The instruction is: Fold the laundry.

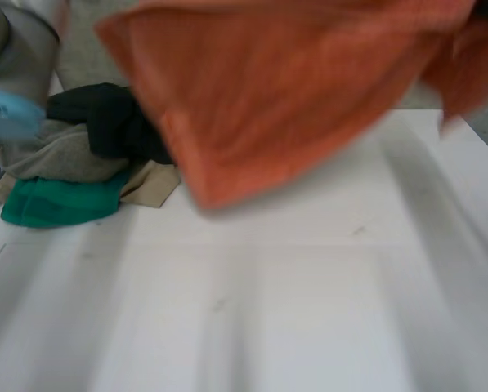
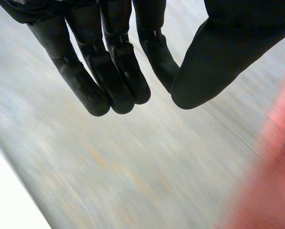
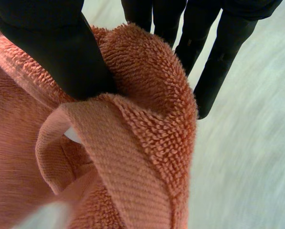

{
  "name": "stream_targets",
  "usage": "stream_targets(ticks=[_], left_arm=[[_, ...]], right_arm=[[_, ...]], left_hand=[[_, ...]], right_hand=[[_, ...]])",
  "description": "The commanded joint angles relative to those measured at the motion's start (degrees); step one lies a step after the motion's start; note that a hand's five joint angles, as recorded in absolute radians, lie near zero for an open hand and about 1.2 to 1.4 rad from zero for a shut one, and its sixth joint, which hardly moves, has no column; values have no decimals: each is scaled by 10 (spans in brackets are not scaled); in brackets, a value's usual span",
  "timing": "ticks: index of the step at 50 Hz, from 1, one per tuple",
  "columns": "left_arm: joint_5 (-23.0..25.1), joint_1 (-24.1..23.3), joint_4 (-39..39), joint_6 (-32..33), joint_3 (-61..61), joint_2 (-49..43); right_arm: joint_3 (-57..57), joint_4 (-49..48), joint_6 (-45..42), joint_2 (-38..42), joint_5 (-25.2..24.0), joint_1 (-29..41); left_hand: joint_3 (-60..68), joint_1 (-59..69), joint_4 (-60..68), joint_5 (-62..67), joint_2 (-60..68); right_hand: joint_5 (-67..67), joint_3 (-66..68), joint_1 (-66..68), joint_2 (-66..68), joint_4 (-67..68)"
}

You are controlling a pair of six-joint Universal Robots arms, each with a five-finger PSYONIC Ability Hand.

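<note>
An orange towel (image 1: 268, 90) hangs in the air over the far part of the white table (image 1: 293, 294), its lowest corner just above the surface. In the right wrist view my right hand (image 3: 51, 52) pinches a hemmed edge of the orange towel (image 3: 132, 143) between thumb and fingers. My left hand (image 2: 113, 71) moves fast with curled fingers holding nothing; a blur of the orange towel (image 2: 271, 181) lies beside it. The left arm (image 1: 15, 57) rises at the table's far left.
A pile of laundry sits at the far left of the table: a black garment (image 1: 105, 118), a grey one (image 1: 60, 155), a green one (image 1: 60, 202) and a beige piece (image 1: 149, 184). The table's near half is bare white surface.
</note>
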Motion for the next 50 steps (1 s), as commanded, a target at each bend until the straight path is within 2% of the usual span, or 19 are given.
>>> stream_targets(ticks=[1,5,12,18,19,20,22,24,27,31,42,50], left_arm=[[5,2,68,-30,-53,30],[0,11,48,-26,-113,31],[3,13,44,-25,-235,25],[30,2,46,-25,-331,-6],[34,0,46,-25,-338,-11],[41,-4,47,-32,-349,-18],[42,-12,47,-41,-353,-27],[39,-25,43,-60,-351,-38],[29,-39,37,-93,-342,-44],[26,-52,22,-126,-329,-49],[33,-83,-28,-186,-263,-108],[39,-107,-117,-249,-205,-161]], right_arm=[[15,-41,79,-17,-60,-3],[-6,36,65,13,-111,-7],[-20,177,-6,83,-155,-17],[12,300,-162,127,-162,0],[18,314,-180,126,-163,7],[24,334,-214,122,-160,24],[24,342,-227,114,-156,45],[21,336,-209,95,-142,69],[20,323,-175,51,-118,91],[27,312,-133,-10,-116,99],[62,299,-18,-136,-159,132],[94,295,34,-210,-184,152]], left_hand=[[119,143,114,126,116],[119,143,114,126,116],[119,143,114,126,116],[107,132,102,115,104],[-6,18,-11,2,-9],[-227,-203,-232,-219,-230],[-360,-335,-365,-352,-363],[-467,-443,-472,-460,-470],[-528,-504,-533,-521,-531],[-575,-551,-581,-568,-578],[-581,-557,-586,-574,-584],[-581,-557,-586,-574,-584]], right_hand=[[153,123,208,142,116],[153,123,208,142,116],[153,123,208,142,116],[153,123,208,142,116],[153,123,208,142,116],[153,123,208,142,116],[153,123,208,142,116],[153,123,208,142,116],[153,123,208,142,116],[153,123,208,142,116],[153,123,208,142,116],[153,123,208,142,116]])
